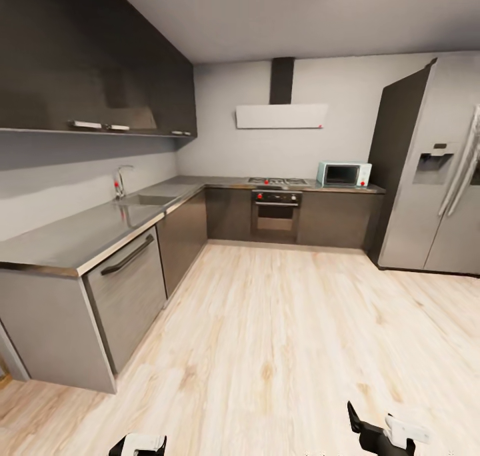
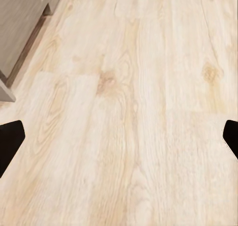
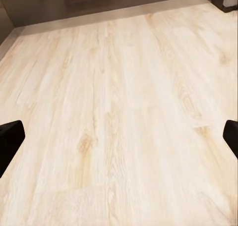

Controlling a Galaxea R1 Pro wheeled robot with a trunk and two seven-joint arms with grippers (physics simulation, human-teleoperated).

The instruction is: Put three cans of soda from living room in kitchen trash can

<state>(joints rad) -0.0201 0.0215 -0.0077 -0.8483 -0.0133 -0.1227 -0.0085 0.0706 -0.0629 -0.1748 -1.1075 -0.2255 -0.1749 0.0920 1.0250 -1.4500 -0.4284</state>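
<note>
Head view: we face an L-shaped kitchen over a pale wood-plank floor (image 1: 280,336). Along the left wall runs a grey steel-topped table (image 1: 80,233) with a sunken sink (image 1: 148,201) and a chrome tap (image 1: 120,181) near its far end, and a brushed-steel dishwasher front with a dark bar handle (image 1: 128,289) under its near end. Dark wall cupboards (image 1: 93,63) hang above it. On the far run we see a gas hob (image 1: 277,181) over a black built-in oven (image 1: 276,215), a white extractor hood (image 1: 281,116) with a dark chimney above, and a mint-green microwave (image 1: 343,174) at the right end of that table. A tall silver two-door fridge with a dispenser (image 1: 433,176) stands at the right. At the lower edge of the picture we see the left claw (image 1: 138,445) and the right claw (image 1: 381,435), both black with white housings, low over the floor. We cannot spot any soda can or the bin anywhere in this room from here.

Left wrist view: the left claw's fingertips (image 2: 10,141) sit wide apart at the two sides of the picture, with bare floor planks between them and a grey cabinet corner (image 2: 20,28) nearby.

Right wrist view: the right claw's fingertips (image 3: 10,141) are likewise spread apart, nothing held, over floor planks that run to a dark cabinet base (image 3: 99,0).
</note>
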